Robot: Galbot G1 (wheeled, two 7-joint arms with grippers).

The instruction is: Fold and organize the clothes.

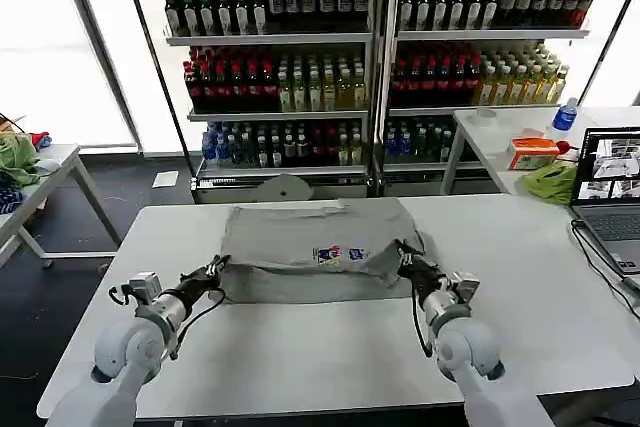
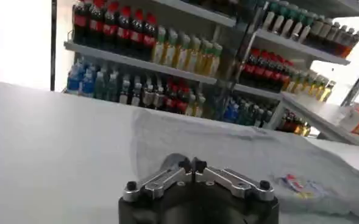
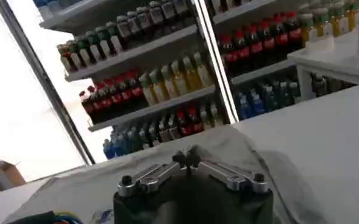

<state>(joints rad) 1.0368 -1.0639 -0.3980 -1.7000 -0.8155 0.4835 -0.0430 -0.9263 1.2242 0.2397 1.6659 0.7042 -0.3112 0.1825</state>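
A light grey shirt (image 1: 310,237) with a small multicoloured chest print lies spread on the white table (image 1: 300,357), print side up. My left gripper (image 1: 220,265) is at the shirt's near left corner, its fingers shut on the cloth edge. The left wrist view has that gripper (image 2: 191,163) pinched closed with the shirt (image 2: 246,149) stretching away behind it. My right gripper (image 1: 402,249) is at the shirt's right edge, shut on a raised fold. From the right wrist, the closed gripper (image 3: 187,157) sits against the grey cloth (image 3: 136,173).
Drink shelves (image 1: 370,57) stand behind the table. A laptop (image 1: 610,197) and its cable sit at the table's right edge. A lime-green cloth (image 1: 550,182), an orange box (image 1: 532,152) and a bottle (image 1: 565,115) are on the side table behind it.
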